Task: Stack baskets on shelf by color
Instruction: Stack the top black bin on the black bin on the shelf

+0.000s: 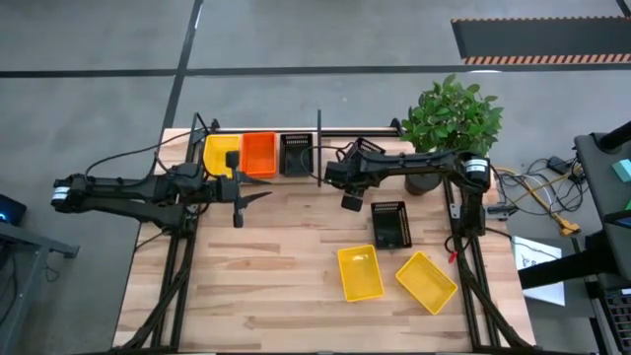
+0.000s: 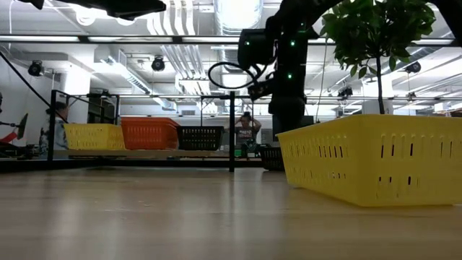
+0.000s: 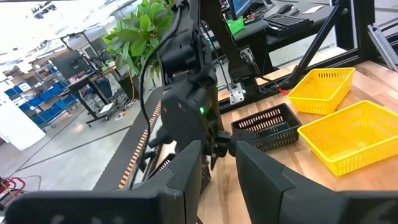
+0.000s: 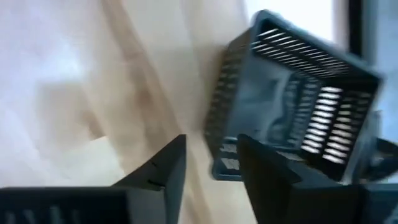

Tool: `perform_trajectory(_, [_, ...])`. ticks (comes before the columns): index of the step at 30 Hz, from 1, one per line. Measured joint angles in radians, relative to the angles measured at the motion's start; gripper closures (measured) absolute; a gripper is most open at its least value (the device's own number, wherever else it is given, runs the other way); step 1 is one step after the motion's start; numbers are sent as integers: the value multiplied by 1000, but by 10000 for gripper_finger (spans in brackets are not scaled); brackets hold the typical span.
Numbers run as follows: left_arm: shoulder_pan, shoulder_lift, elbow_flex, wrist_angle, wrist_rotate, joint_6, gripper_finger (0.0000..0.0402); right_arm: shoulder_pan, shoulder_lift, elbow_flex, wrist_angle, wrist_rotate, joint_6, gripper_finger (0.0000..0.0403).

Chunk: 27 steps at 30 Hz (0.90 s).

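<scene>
The shelf [image 1: 296, 131] runs along the table's far edge. On it, left of the upright divider post [image 1: 319, 148], stand a yellow basket [image 1: 219, 153], an orange basket [image 1: 258, 153] and a black basket [image 1: 296, 154], side by side. A black basket [image 1: 390, 224] and two yellow baskets [image 1: 359, 273] [image 1: 426, 281] lie on the tabletop. My left gripper [image 1: 258, 195] is open and empty, in front of the shelf's baskets. My right gripper [image 1: 345, 192] is open and empty, just right of the post. Its wrist view shows a black basket [image 4: 292, 112] beyond the fingers.
A potted plant [image 1: 449, 118] stands at the far right, behind my right arm. Free tabletop lies at the near left. The low view shows a yellow basket [image 2: 375, 159] close up and people in the room behind the shelf.
</scene>
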Motion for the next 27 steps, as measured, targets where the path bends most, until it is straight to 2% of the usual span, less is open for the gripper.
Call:
perform_trajectory(4, [1,0,0,-2,0,0,317,-9,0,-2,10,63,-5,222])
perform_trajectory(9, [1,0,0,-4,0,0,317,-33,0,-16,50,62,-5,194])
perform_trajectory(12, [1,0,0,-4,0,0,317,-44,0,-35,89,57,-5,192])
perform_trajectory(17, [1,0,0,-5,0,0,317,-58,0,-101,182,-17,0,195])
perform_trajectory(23, [1,0,0,-5,0,0,317,-57,0,-167,264,-18,18,197])
perform_trajectory(27, [1,0,0,-5,0,1,317,-57,0,-175,266,-18,18,218])
